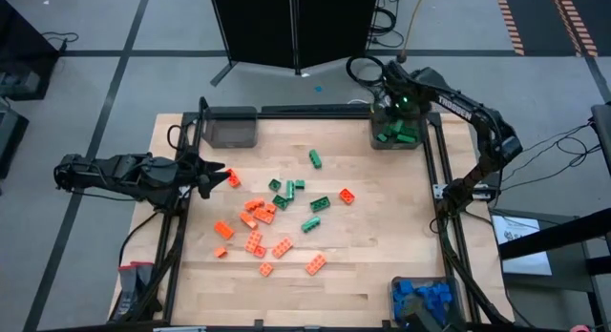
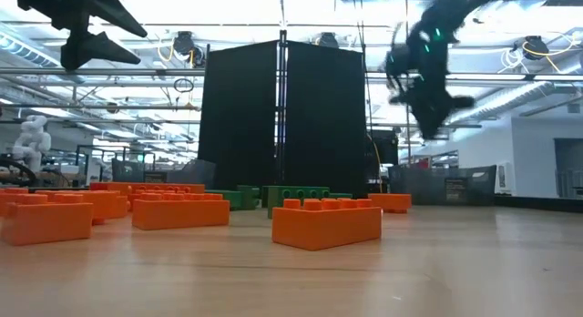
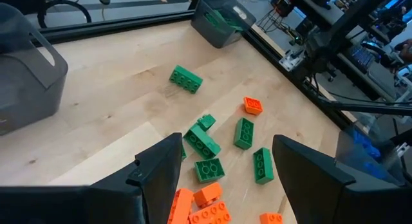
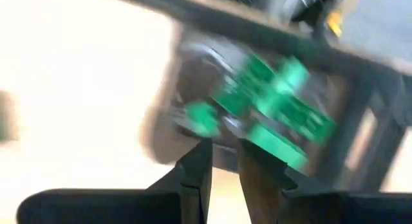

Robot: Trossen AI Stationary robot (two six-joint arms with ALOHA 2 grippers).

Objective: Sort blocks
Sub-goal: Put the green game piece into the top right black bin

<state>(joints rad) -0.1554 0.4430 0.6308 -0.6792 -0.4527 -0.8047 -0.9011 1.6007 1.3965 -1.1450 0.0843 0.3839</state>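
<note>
**Right gripper above the green bin**

The high view shows the blue bin (image 1: 425, 300), lower right. Loose blocks (image 1: 277, 217) lie mid-table. Right gripper (image 4: 223, 161): fingers narrow, nothing between them. Left gripper (image 3: 222, 169): wide, empty.

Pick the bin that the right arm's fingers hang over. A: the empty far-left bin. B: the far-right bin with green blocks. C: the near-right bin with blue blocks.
B: in the high view the right gripper hangs above the far-right bin holding green blocks.
</note>
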